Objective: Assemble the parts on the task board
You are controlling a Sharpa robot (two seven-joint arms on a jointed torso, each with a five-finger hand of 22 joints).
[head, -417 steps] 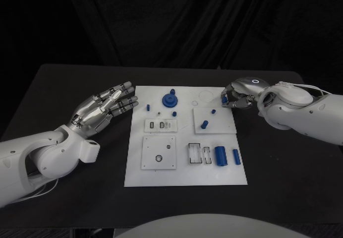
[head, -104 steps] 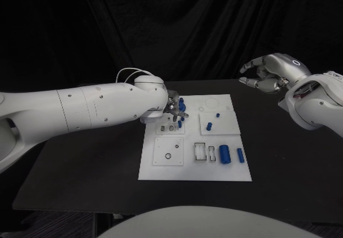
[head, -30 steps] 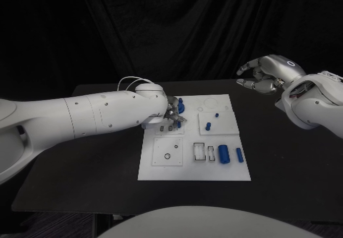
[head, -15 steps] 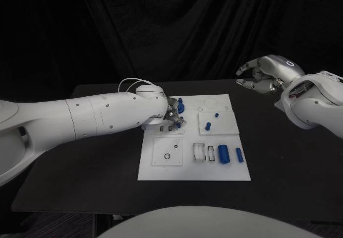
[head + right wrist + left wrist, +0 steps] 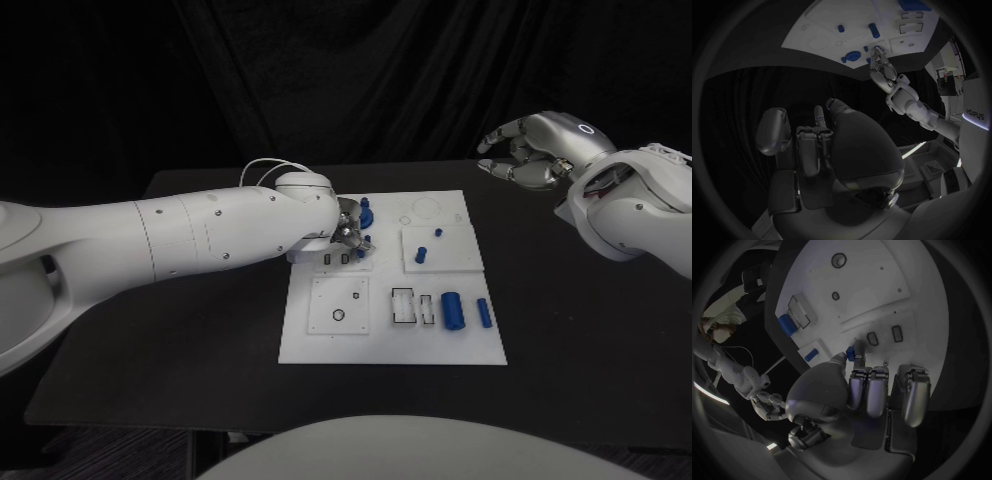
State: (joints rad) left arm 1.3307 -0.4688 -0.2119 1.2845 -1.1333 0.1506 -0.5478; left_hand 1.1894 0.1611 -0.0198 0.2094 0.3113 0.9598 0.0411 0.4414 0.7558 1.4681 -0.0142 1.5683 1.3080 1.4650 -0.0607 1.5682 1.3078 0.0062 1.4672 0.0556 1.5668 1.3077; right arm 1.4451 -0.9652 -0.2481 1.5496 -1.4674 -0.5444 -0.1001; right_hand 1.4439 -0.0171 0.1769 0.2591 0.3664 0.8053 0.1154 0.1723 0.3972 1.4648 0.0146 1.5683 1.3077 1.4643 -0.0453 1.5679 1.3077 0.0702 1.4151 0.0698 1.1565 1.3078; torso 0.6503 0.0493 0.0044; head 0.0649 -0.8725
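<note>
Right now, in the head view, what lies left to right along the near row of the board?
Square plate with a ring → two empty rectangular slots → thick blue cylinder → thin blue cylinder.

— How is the light?
— Dim all round. The backdrop and the surface (image 5: 577,340) are nearly black, so the white board (image 5: 392,340) and the left arm (image 5: 159,240) stand out as the brightest things, lit from above. The board shows no harsh glare.
— Shadows?
— Soft ones. The left hand (image 5: 848,400) is dull grey, with faint sheen on its fingers (image 5: 914,390).
— And sharpness?
— The head view is crisp. Both wrist views bend straight edges, darken toward the rim, and the right hand (image 5: 842,150) up close is murky and soft.
</note>
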